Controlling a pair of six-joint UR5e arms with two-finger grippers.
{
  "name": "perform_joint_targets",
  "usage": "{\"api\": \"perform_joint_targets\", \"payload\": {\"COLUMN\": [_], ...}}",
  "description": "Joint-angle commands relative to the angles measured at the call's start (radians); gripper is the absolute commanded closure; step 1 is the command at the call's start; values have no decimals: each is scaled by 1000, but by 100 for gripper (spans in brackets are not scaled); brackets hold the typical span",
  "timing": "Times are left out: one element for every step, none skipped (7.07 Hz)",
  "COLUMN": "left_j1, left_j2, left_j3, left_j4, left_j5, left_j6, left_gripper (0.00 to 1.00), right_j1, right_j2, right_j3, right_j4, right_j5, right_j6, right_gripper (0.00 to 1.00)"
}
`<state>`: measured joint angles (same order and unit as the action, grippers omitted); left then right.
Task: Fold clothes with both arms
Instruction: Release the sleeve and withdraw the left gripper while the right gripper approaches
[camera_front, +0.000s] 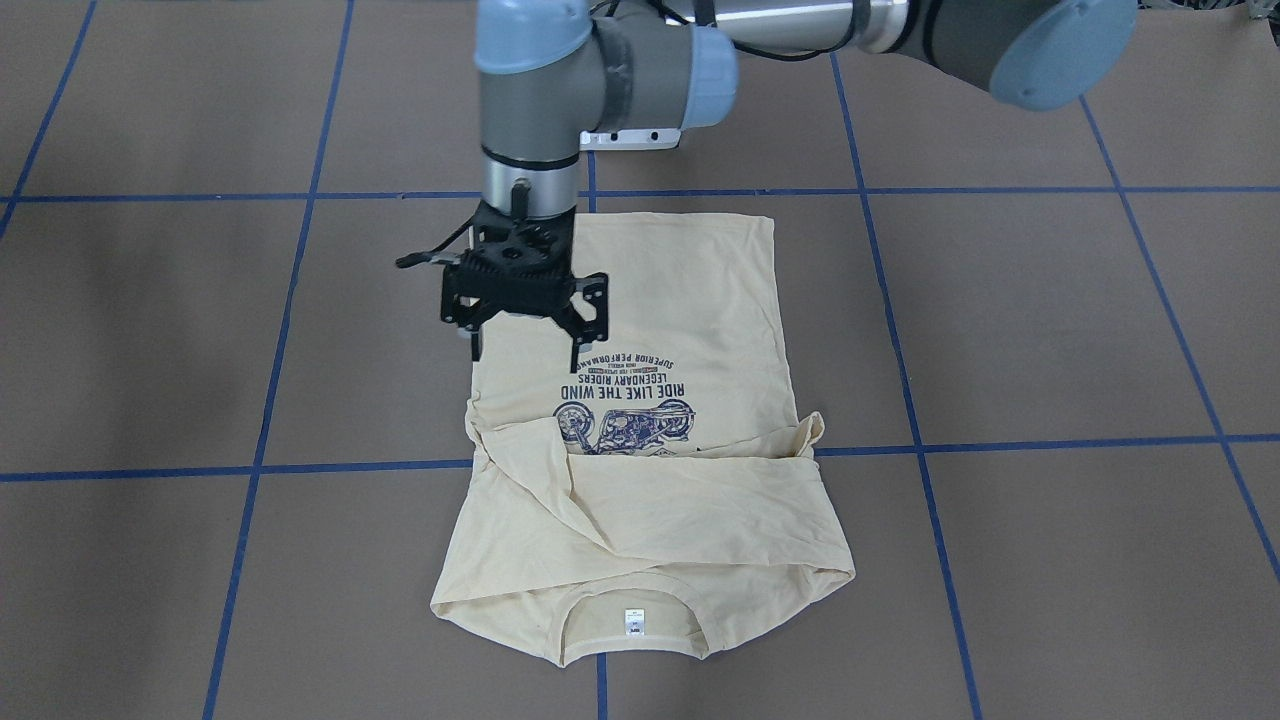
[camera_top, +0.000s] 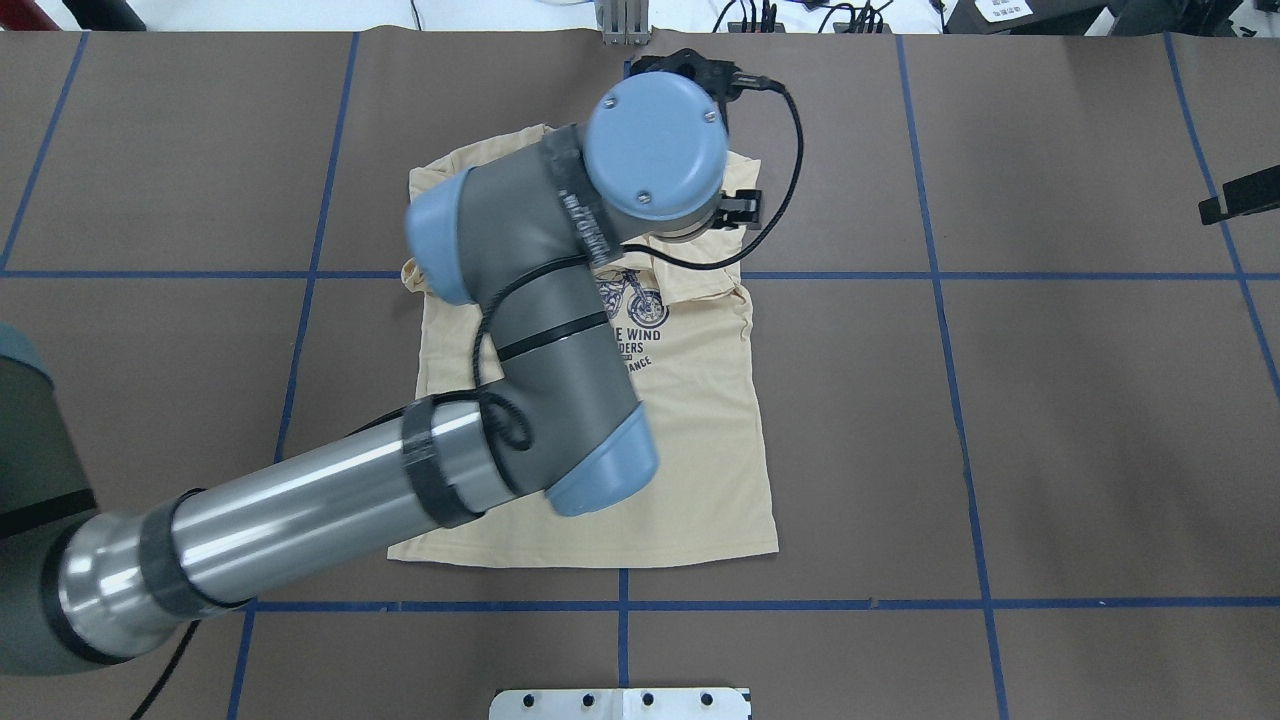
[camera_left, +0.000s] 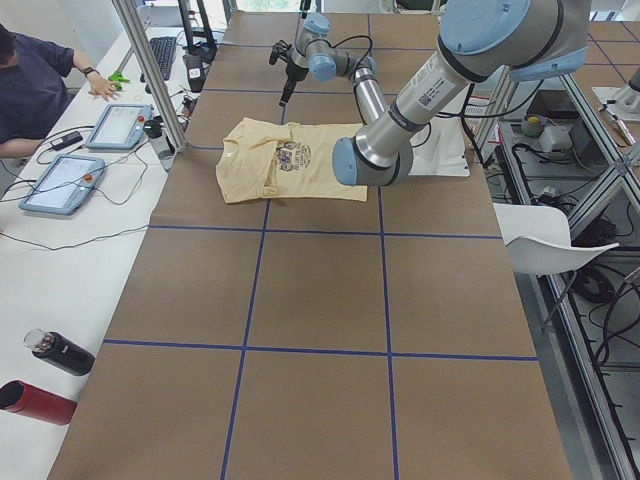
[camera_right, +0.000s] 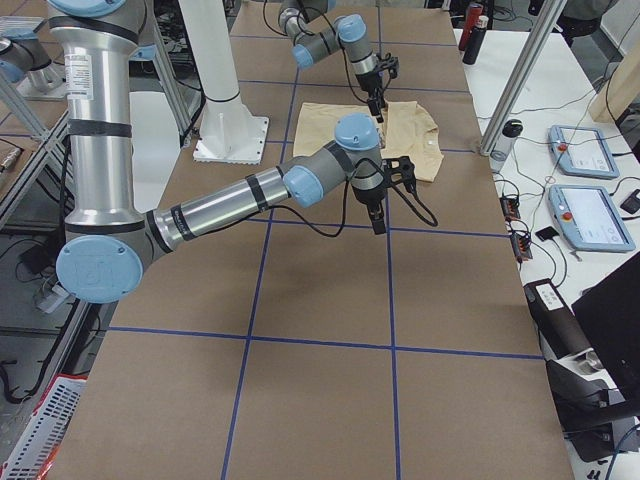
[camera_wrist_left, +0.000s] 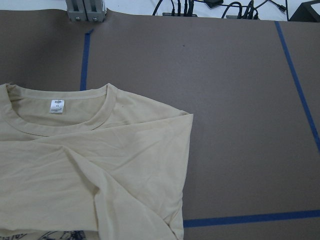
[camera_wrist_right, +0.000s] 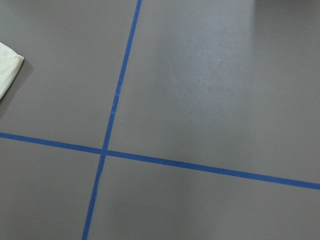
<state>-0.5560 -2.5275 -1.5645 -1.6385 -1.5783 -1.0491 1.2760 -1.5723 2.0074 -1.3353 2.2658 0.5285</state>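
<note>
exterior front-facing view: the left gripper (camera_front: 524, 360) hangs wide open and empty over the t-shirt (camera_front: 690, 290) near its hem edge. the t-shirt's long axis runs away from the robot, toward the collar. the right gripper (camera_right: 378, 222) is well off the t-shirt; whether it is wide or closed, i cannot tell.

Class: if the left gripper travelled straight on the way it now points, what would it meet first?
Probably the T-shirt, near its side edge: the left gripper points down at a slant, jaws open, and may partly overhang the table.
</note>
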Motion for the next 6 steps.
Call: {"api": "perform_joint_targets", "payload": {"left_j1": [-15,-19,-19,-18,-16,-7], "left_j2": [313,440,534,600,672,784], "left_j3": [-394,-520,-587,-610,-609,-598], "left_j4": [57,52,45,22,-53,-190], "left_j5": [-3,-6,-8,-15,-15,-12], "left_j6": [134,164,164,161,150,146], "left_gripper": [0,0,0,0,0,0], "right_j1": [-137,-247,-403,-540,-655,-766], "right_j2": [9,6,-2,-3,-6,-11], "right_j3": [113,181,236,266,278,283], "right_j4": [-1,-1,-2,-4,-5,-5], "right_j5": [-79,-153,-295,-418,-524,-630], "right_j6": [234,378,528,648,733,805], "right_gripper": [0,0,0,0,0,0]}}
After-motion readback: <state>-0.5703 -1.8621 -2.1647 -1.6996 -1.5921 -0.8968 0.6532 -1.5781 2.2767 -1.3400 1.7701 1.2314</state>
